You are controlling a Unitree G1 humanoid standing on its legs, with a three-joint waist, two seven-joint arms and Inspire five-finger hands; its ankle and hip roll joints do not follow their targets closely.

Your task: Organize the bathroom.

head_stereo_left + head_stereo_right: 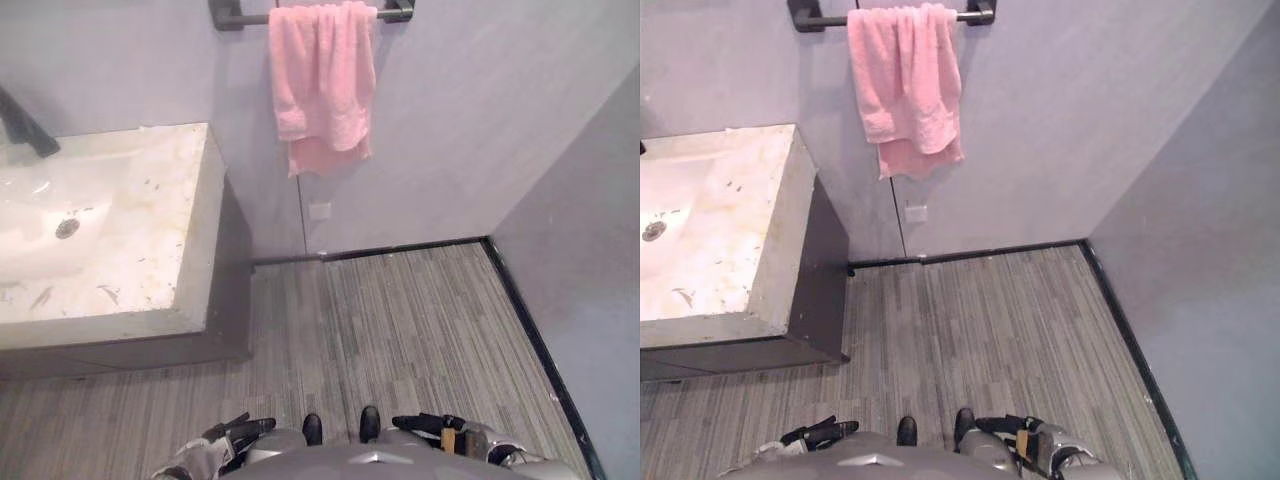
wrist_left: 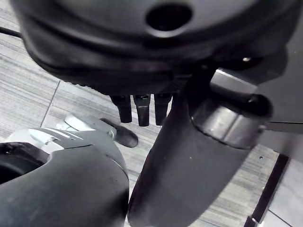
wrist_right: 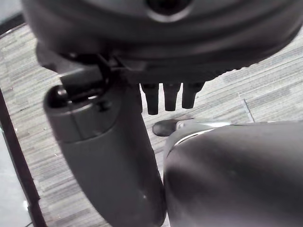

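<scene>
Towel (image 1: 322,85), pink and folded over itself, hangs from a dark rail (image 1: 232,17) high on the grey wall (image 1: 480,120), well ahead of both hands and roughly midway between them. Its lower edge hangs clear of the floor (image 1: 400,320), and a small pale wall plate (image 1: 320,211) sits just beneath it. The left hand (image 1: 240,433) rests low by the robot's side, its dark fingers (image 2: 142,109) straight and relaxed, lying close together and holding nothing; past them the left wrist view shows striped grey flooring. The right hand (image 1: 425,424) hangs low on the other side, its fingers (image 3: 171,97) likewise straight, side by side and empty above the same flooring. Ahead of the left hand and further out to its side stands a pale stone basin (image 1: 190,200) on a dark cabinet (image 1: 235,270), with a round drain (image 1: 67,228) in the bowl and a dark tap (image 1: 25,128) at its far edge. The basin's surface is marked with scattered dark flecks. A dark skirting strip (image 1: 400,248) runs along the foot of the wall and turns down the side wall beyond the right hand. Both hands are well apart from the towel and the basin.
</scene>
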